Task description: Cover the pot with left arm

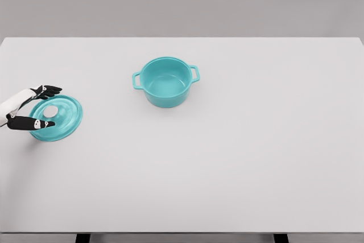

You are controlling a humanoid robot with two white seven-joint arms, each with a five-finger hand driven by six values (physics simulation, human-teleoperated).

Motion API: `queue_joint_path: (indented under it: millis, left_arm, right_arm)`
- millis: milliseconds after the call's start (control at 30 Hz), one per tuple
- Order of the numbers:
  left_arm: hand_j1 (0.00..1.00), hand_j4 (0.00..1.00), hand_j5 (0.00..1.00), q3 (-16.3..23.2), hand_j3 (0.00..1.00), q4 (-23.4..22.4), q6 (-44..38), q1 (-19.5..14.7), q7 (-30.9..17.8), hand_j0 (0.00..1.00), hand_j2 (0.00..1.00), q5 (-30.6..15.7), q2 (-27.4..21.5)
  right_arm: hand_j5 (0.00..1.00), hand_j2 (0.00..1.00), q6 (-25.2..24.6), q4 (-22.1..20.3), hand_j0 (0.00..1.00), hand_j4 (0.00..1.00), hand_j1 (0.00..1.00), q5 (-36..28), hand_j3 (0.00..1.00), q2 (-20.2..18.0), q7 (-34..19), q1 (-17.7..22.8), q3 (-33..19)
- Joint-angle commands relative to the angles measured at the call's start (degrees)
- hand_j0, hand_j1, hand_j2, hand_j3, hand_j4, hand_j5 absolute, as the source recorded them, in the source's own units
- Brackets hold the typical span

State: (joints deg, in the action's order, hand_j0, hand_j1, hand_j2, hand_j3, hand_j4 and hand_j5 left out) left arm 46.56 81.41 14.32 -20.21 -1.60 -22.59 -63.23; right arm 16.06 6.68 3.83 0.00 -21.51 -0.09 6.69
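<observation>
A teal pot [165, 81] with two side handles stands uncovered on the white table [227, 157], a little left of the middle and toward the back. Its teal lid [59, 118], with a pale round knob [50, 111] on top, lies flat on the table at the far left. My left hand [43, 107] reaches in from the left edge and hovers over the lid's left part. Its black fingers [48, 90] are spread on either side of the knob and hold nothing. The right arm does not show.
The table's front edge runs along the bottom of the view, its back edge meets a grey wall. Nothing else stands on the table between lid and pot.
</observation>
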Motion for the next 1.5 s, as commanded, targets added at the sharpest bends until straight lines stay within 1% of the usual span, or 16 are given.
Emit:
queue_joint_path:
  millis: [0, 467, 600, 900, 1267, 1300, 1467]
  left_arm:
    - [0.84, 0.84, 0.84, -0.07, 0.84, -0.29, 0.0, 0.0, 0.02, 0.84, 0.84, -0.08, 0.22]
    - [0.83, 0.83, 0.83, -0.07, 0.83, -0.47, -0.08, 0.0, 0.11, 0.83, 0.83, 0.09, 0.48]
    - [0.78, 0.78, 0.78, -0.07, 0.78, -0.47, 0.0, 0.09, 0.02, 0.78, 0.78, 0.09, 0.39]
    - [0.75, 0.75, 0.75, 0.02, 0.75, -0.47, 0.0, 0.18, -0.15, 0.75, 0.75, 0.09, 0.39]
    - [0.66, 0.66, 0.66, 0.11, 0.66, -0.55, 0.0, 0.53, -0.24, 0.66, 0.66, 0.09, 0.3]
    - [0.63, 0.63, 0.63, 0.11, 0.63, -0.55, 0.0, 0.53, -0.24, 0.63, 0.63, 0.09, 0.39]
    - [0.63, 0.63, 0.63, 0.46, 0.63, -0.91, 0.0, 0.62, -0.24, 0.63, 0.63, 0.09, 0.39]
  right_arm:
    - [1.0, 1.0, 0.03, 0.0, 1.0, 1.0, 1.0, 0.04, 1.0, 0.0, -0.02, 0.0, -0.01]
    - [1.0, 1.0, 0.03, 0.0, 1.0, 1.0, 1.0, 0.04, 1.0, 0.0, -0.02, 0.0, -0.01]
    - [1.0, 1.0, 0.03, 0.0, 1.0, 1.0, 1.0, 0.04, 1.0, 0.0, -0.02, 0.0, -0.01]
    - [1.0, 1.0, 0.03, 0.0, 1.0, 1.0, 1.0, 0.04, 1.0, 0.0, -0.02, 0.0, -0.01]
    - [1.0, 1.0, 0.03, 0.0, 1.0, 1.0, 1.0, 0.04, 1.0, 0.0, -0.02, 0.0, -0.01]
    - [1.0, 1.0, 0.03, 0.0, 1.0, 1.0, 1.0, 0.04, 1.0, 0.0, -0.02, 0.0, -0.01]
    - [1.0, 1.0, 0.03, 0.0, 1.0, 1.0, 1.0, 0.04, 1.0, 0.0, -0.02, 0.0, -0.01]
